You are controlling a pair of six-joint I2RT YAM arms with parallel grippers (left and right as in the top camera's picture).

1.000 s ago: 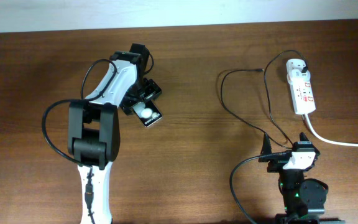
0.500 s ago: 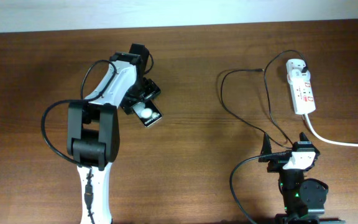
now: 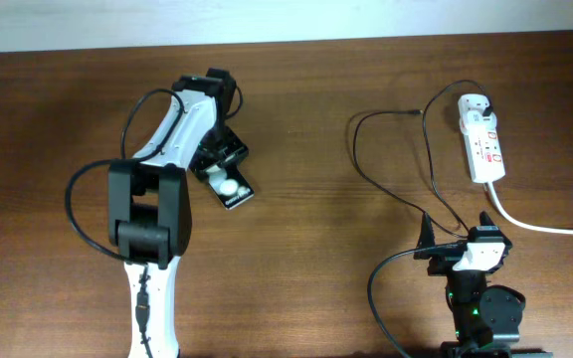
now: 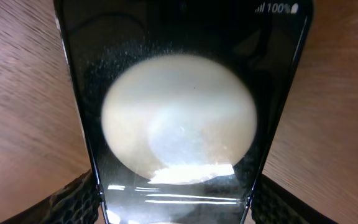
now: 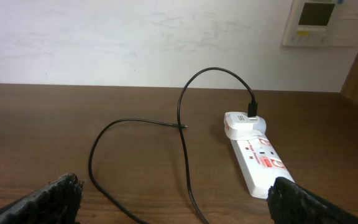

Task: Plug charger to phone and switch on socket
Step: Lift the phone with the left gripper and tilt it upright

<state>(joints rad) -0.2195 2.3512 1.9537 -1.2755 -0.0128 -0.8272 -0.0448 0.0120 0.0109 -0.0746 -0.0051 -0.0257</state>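
Note:
The black phone (image 3: 231,188) lies at the left of the table, with white round patches on its face. My left gripper (image 3: 217,162) is shut on the phone's far end. In the left wrist view the phone (image 4: 179,118) fills the frame between both fingers (image 4: 176,202). The charger, a thin black cable (image 3: 428,139), loops on the right half of the table. Its plug sits in the far end of the white socket strip (image 3: 484,144), and its free tip (image 3: 413,111) lies loose. My right gripper (image 3: 456,229) is open and empty near the front edge, and faces the cable (image 5: 182,143) and the strip (image 5: 257,158).
The strip's thick white cord (image 3: 535,224) runs off the right edge. A white wall with a control panel (image 5: 319,22) stands behind the table. My left arm (image 3: 152,199) stretches from the front edge to the phone.
My left gripper has shifted the phone a little left and toward the front, and has turned it slightly. The right arm, the cable and the strip have not moved.

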